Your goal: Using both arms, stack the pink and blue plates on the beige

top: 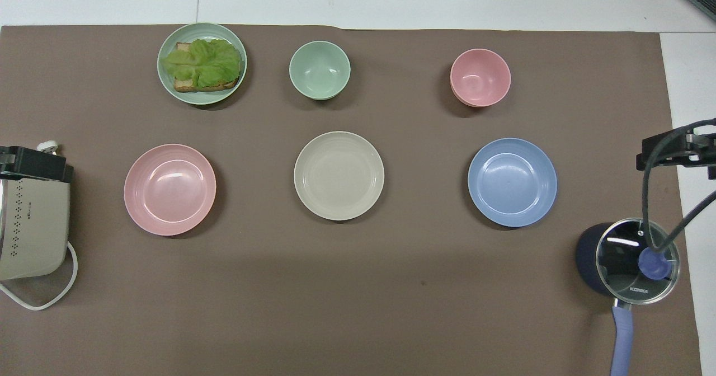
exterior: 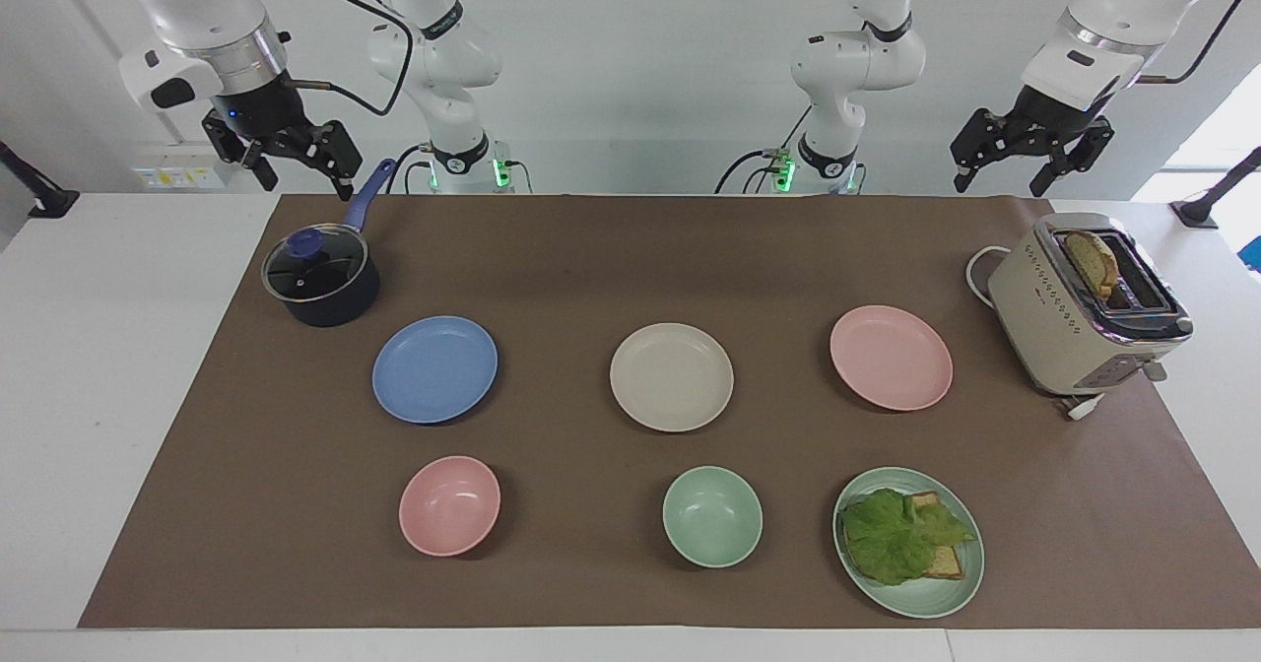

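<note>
Brown paper (exterior: 591,268) covers most of a white table set against a pale wall, and nothing of the task is yet done; the three plates lie in one row, each flat on the paper and well apart from the others. The beige plate (exterior: 671,376) is placed in the middle; the blue plate (exterior: 434,368) lies toward the right arm's end, just beside a lidded saucepan (exterior: 320,278); the pink plate (exterior: 891,357) lies toward the left arm's end, near a toaster (exterior: 1084,307). No plate is stacked, touched or lifted. The right gripper (exterior: 296,155) is held in the air near the saucepan's handle, its fingers spread wide and nothing held; the left gripper (exterior: 1029,155) is held in the air near the toaster, likewise spread wide and empty. Both lifts and both placings onto the beige plate are judged to remain; the pink bowl (exterior: 449,504), the mint bowl (exterior: 711,516) and the green plate with lettuce and bread (exterior: 908,541) are not concerned.
</note>
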Controlling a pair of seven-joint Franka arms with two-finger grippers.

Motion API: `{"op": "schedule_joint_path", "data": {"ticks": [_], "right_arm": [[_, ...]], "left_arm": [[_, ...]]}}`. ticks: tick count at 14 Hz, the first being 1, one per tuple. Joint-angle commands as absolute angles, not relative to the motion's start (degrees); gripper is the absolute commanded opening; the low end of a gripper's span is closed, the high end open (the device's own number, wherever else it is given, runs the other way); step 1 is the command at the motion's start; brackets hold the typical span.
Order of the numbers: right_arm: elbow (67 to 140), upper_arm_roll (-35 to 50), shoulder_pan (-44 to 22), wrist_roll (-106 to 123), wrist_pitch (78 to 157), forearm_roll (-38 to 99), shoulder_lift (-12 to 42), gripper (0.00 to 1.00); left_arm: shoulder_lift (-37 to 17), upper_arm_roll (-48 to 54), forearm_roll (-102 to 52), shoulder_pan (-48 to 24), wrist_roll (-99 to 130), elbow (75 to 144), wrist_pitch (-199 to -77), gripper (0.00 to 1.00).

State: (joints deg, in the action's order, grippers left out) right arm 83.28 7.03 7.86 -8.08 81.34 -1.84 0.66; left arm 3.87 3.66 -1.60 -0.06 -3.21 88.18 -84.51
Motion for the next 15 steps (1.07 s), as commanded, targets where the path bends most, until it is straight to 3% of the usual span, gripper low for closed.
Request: {"op": "schedule_joint_path", "data": {"ticks": [1, 15], "right_arm": [[83.06, 7.38, 8.35, -8.7, 81.21, -1.93, 0.35, 1.0], [83.06, 7.38, 8.35, -8.44, 81.12, -2.02, 0.35, 1.0]], "left_arm": [[4.75, 3.78, -2.11, 0.35, -2.9, 89.56, -85.69, 1.0], [5.01, 3.87, -2.11, 0.35, -3.34, 90.7, -86.13, 1.0]]}}
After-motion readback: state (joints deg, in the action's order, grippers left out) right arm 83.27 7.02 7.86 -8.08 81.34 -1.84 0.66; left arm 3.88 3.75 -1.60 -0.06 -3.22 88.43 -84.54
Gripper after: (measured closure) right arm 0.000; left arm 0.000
